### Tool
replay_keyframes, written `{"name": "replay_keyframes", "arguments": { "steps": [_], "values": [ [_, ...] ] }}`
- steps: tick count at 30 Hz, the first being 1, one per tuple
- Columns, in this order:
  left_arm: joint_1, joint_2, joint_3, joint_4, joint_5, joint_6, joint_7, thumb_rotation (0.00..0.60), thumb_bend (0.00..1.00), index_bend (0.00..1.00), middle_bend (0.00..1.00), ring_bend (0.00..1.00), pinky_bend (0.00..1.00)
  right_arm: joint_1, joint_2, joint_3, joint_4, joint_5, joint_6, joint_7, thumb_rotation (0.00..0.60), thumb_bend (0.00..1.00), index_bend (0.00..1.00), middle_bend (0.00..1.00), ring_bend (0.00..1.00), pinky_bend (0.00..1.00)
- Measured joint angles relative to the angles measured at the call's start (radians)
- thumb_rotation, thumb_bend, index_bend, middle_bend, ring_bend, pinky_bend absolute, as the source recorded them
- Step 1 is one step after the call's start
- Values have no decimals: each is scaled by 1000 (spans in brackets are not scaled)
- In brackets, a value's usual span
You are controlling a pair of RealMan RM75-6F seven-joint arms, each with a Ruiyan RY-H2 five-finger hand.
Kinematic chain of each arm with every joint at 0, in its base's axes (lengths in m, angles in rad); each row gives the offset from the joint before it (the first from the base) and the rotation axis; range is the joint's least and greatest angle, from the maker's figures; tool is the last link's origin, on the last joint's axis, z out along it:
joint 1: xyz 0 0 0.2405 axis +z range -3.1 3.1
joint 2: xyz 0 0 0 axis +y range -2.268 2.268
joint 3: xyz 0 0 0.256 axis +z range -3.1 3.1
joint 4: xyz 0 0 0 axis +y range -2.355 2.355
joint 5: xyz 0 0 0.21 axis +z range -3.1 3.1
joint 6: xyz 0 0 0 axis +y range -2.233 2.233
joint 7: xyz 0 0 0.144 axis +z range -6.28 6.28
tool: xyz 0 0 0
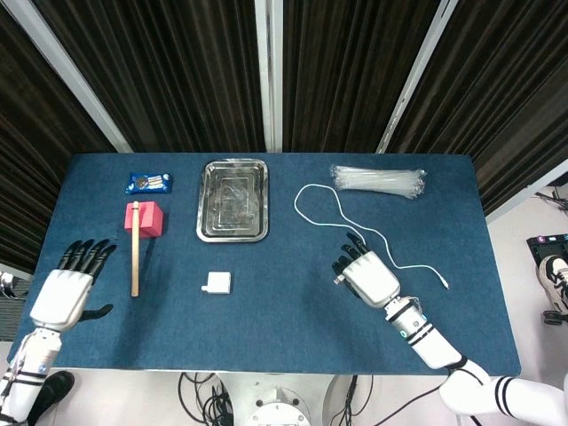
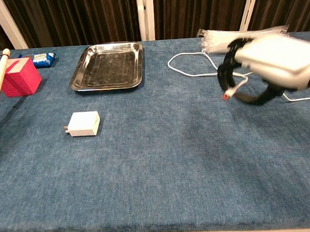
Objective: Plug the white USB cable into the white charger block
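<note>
The right hand (image 2: 270,67) seems to pinch the white USB cable's (image 1: 321,195) plug above the counter (image 2: 163,163), while the white charger block (image 2: 83,123) waits at nine o'clock, unplugged, and the left hand (image 1: 64,293) is spread.

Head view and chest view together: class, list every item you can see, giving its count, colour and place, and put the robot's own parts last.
Table: one, blue cloth.
USB cable: one, white, right of centre, plug end held by the right hand.
Charger block: one, white, centre-left.
Tray: one, metal, back centre.
Plastic sleeve pack: one, clear, back right.
Block: one, pink, left.
Stick: one, wooden, on the block.
Packet: one, blue, back left.
Left hand: open, left edge.
Right hand: grips cable.
</note>
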Motion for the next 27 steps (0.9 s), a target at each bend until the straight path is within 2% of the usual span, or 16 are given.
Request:
{"name": "replay_keyframes", "arguments": {
  "steps": [7, 10, 14, 17, 21, 27],
  "values": [
    [-202, -25, -51, -35, -14, -261, 16, 600, 116, 195, 224, 127, 87, -8, 107, 50, -96, 11, 52, -26, 600, 408, 519, 488, 236, 112],
    [-298, -68, -78, -37, -68, -375, 60, 600, 118, 210, 241, 150, 104, -21, 145, 59, -132, 18, 74, -34, 600, 409, 519, 488, 235, 112],
    [-357, -124, -94, -38, -166, -433, 179, 600, 119, 226, 248, 161, 103, -43, 167, 53, -147, 19, 95, -24, 600, 410, 518, 488, 235, 112],
    [-385, -157, -96, -44, -275, -452, 303, 600, 119, 227, 248, 161, 105, -54, 169, 44, -142, 13, 106, -9, 600, 411, 518, 488, 235, 112],
    [-435, -191, -86, -56, -480, -474, 469, 600, 119, 237, 248, 161, 105, -64, 170, 37, -131, 6, 117, 11, 600, 414, 519, 488, 235, 112],
    [-538, -221, -46, -86, -748, -490, 617, 600, 125, 279, 249, 161, 81, -75, 165, 33, -114, 5, 128, 42, 600, 416, 520, 488, 235, 112]
  ]
}}
